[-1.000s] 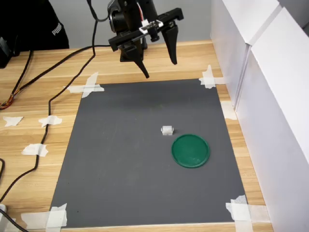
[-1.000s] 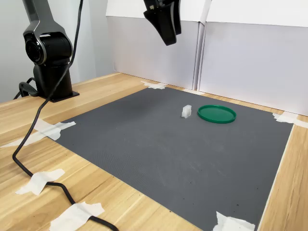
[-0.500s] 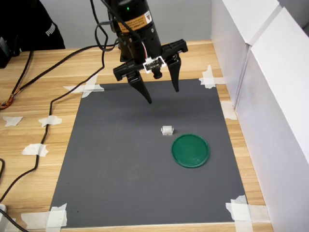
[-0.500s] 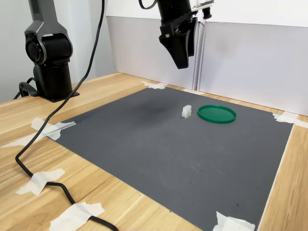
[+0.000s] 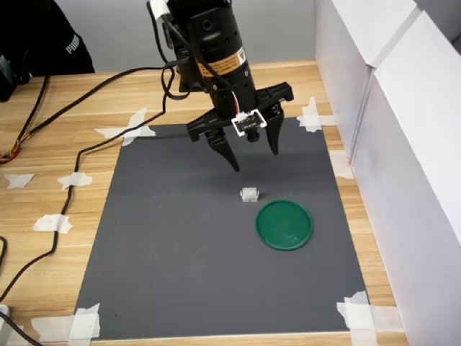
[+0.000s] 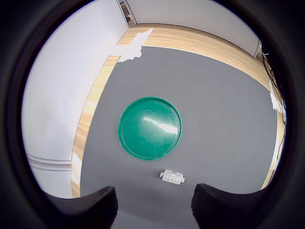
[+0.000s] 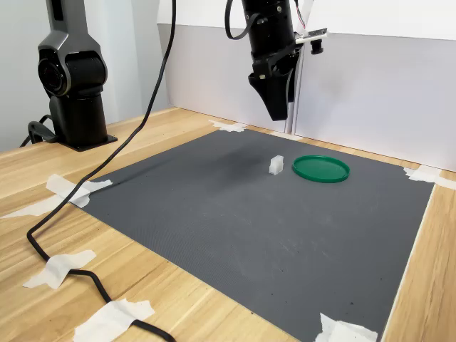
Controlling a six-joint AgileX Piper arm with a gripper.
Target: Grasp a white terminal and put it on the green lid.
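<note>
The white terminal (image 5: 250, 194) (image 7: 276, 165) (image 6: 172, 177) is a tiny ridged block resting on the dark grey mat (image 5: 180, 238). Right beside it lies the green lid (image 5: 284, 224) (image 7: 321, 169) (image 6: 149, 128), a flat round disc, apart from the terminal. My gripper (image 5: 254, 160) (image 7: 276, 114) hangs open above the mat, its two black fingers pointing down, a little behind and above the terminal. Nothing is between the fingers. In the wrist view the two fingertips (image 6: 90, 205) frame the terminal.
White panels (image 5: 389, 108) wall off the first exterior view's right side. White tape pieces (image 5: 315, 115) hold the mat's corners to the wooden table (image 5: 50, 144). A black cable (image 5: 79, 155) runs across the first exterior view's left. The arm base (image 7: 71, 78) stands at the second exterior view's left.
The open gripper has come down and forward over the mat toward the terminal. The terminal and the lid have stayed where they were.
</note>
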